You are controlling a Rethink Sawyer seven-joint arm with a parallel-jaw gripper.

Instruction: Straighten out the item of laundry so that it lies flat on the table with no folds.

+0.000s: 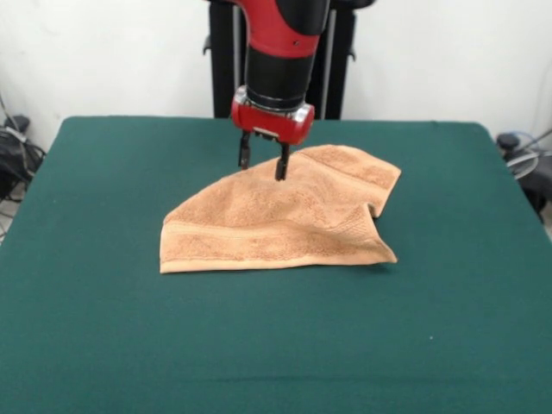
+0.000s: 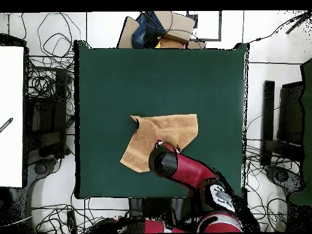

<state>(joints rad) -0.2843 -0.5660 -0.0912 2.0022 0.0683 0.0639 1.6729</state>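
The item of laundry (image 1: pixel 285 220) is a light orange-tan terry towel lying folded over itself near the middle of the green table (image 1: pixel 103 328). A band stripe runs along its near hem, and its right corner is tucked and creased. From above the towel (image 2: pixel 161 137) reads as an irregular, partly folded shape. My gripper (image 1: pixel 262 161) hangs from the red arm over the towel's far upper edge, open, with both dark fingers (image 1: pixel 282 164) hovering above the cloth. In the overhead view the arm (image 2: pixel 183 170) covers the gripper and part of the towel.
Green cloth extends widely around the towel on all sides. Cables and dark equipment (image 2: pixel 46 122) lie on the floor beside the table, and cardboard and a bag (image 2: pixel 158 30) sit past its far edge in the overhead view.
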